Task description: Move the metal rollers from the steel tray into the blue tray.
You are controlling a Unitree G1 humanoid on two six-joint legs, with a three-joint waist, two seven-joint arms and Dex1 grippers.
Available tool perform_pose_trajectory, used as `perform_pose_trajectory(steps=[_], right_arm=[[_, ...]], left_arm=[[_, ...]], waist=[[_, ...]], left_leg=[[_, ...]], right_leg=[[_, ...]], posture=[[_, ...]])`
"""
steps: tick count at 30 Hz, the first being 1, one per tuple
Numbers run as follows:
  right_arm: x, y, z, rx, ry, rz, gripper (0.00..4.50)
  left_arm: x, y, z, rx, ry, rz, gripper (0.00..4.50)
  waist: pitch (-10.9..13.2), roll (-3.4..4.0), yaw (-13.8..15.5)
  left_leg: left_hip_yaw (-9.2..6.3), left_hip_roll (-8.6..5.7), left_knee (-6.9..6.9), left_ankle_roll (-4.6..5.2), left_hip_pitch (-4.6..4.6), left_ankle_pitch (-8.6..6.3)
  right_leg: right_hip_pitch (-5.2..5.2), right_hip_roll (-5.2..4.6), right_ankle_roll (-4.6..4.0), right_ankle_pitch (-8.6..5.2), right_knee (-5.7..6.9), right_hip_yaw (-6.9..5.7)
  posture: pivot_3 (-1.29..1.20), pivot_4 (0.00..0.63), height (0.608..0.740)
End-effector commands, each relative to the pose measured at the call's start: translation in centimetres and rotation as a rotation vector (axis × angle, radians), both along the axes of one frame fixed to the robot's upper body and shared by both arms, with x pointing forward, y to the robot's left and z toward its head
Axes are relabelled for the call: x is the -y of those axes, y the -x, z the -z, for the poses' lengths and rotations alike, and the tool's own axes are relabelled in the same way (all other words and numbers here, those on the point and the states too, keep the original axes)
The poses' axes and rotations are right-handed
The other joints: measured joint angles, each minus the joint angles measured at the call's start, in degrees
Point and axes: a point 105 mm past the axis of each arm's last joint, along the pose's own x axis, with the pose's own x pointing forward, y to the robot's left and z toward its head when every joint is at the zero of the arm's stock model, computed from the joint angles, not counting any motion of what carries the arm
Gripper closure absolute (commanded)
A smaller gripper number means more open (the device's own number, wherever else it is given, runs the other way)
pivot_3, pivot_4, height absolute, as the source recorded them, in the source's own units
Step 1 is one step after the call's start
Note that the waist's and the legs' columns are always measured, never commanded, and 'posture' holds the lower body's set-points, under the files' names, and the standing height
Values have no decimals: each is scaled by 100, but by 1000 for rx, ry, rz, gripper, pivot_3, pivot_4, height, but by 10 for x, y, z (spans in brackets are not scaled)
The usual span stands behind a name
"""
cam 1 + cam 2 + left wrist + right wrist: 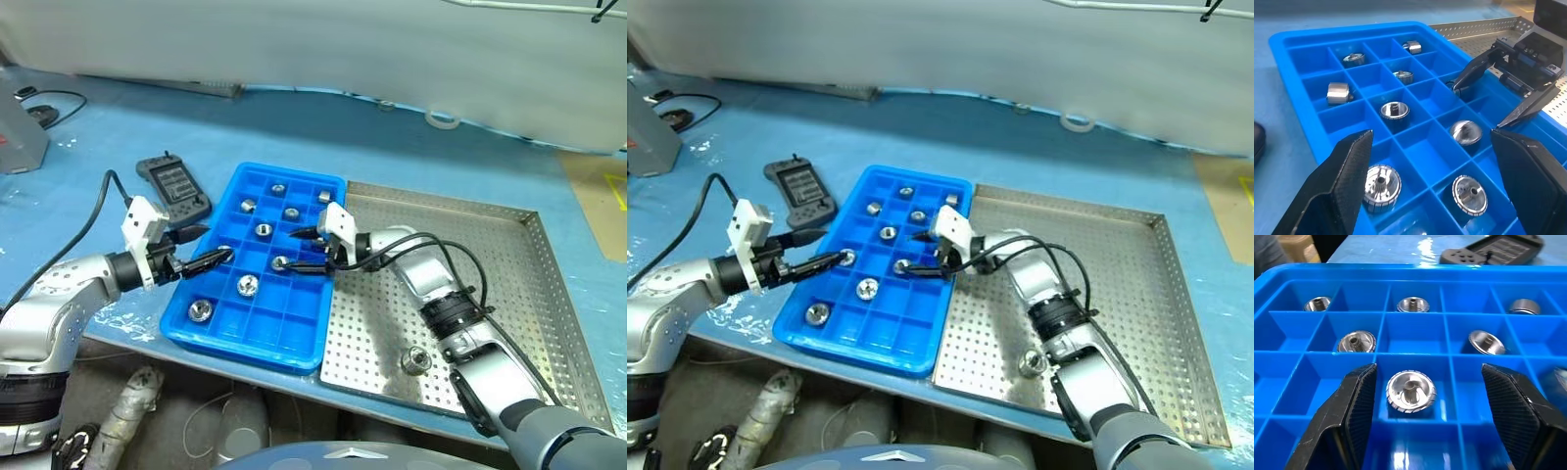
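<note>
A blue-covered table carries the blue tray, steel tray and black controller.

Cut off and blurred

Grey box at the worktop's far left corner cropped by the frame; roller blurred at the right wrist view's margin.

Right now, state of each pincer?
Left pincer: open, holding nothing.
Right pincer: open, empty, over a metal roller in the blue tray.

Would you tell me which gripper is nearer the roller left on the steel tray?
Right. The right gripper hovers over the blue tray beside it; the left gripper is farther from the roller.
</note>
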Motion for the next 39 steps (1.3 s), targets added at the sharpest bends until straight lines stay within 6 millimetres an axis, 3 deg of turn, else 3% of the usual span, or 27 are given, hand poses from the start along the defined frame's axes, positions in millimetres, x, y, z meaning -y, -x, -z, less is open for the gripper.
perform_pose_trajectory(steps=[1, 4, 11, 15, 20, 23, 26, 32, 39], right_arm=[[23, 5, -33, 53, -64, 44, 940], [50, 19, -44, 52, -53, 94, 940], [105, 62, -38, 13, 59, 249, 940], [137, 86, -39, 0, 101, 397, 940], [173, 129, -19, -95, 160, 588, 940], [176, 149, -9, -138, 166, 657, 940], [169, 156, -6, -144, 158, 677, 940], [175, 156, 12, -180, 140, 748, 940], [188, 153, 32, -201, 168, 770, 940]], left_arm=[[21, -6, -7, 30, 24, 97, 481], [48, -14, -6, 5, 69, 205, 481], [116, -29, -2, -23, 118, 441, 481], [138, -31, 0, -32, 135, 528, 481], [154, -28, 5, -52, 141, 617, 481], [163, -25, 5, -59, 150, 656, 481], [169, -24, 5, -62, 160, 679, 481], [174, -23, 14, -65, 153, 699, 481], [165, -26, 25, -68, 161, 671, 481]], waist=[[-3, -4, -7], [-2, -1, -29], [-6, -2, -325], [-8, 1, -595], [-14, 9, -811], [-33, 23, -940], [-35, 27, -1064], [-52, 40, -1230], [-87, 57, -1272]], left_leg=[[0, -2, 1, 0, 1, 0], [3, -6, 0, 1, 4, 0], [8, 5, 7, 3, 2, 1], [13, 10, 11, 7, 3, -1], [23, 37, 9, 14, 6, -8], [26, 44, 6, 46, 15, -29], [37, 38, 13, 61, 22, -42], [40, 34, 20, 40, 31, -55], [37, 28, 14, 45, 28, -58]], right_leg=[[1, 0, 0, 0, 0, 2], [3, 1, 7, 4, -1, 14], [2, 23, 33, 20, -4, 53], [0, 26, 27, 16, -16, 67], [2, 44, 25, 13, -45, 65], [23, 51, 24, 12, -72, 65], [36, 48, 24, 12, -97, 74], [57, 43, 60, -9, -115, 79], [79, 38, 59, -9, -134, 78]], posture=[[67, 150, 740], [8, 150, 740], [-230, 150, 740], [-336, 150, 740], [-448, 150, 740], [-478, 150, 740], [-501, 150, 740], [-495, 150, 740], [-468, 150, 740]])
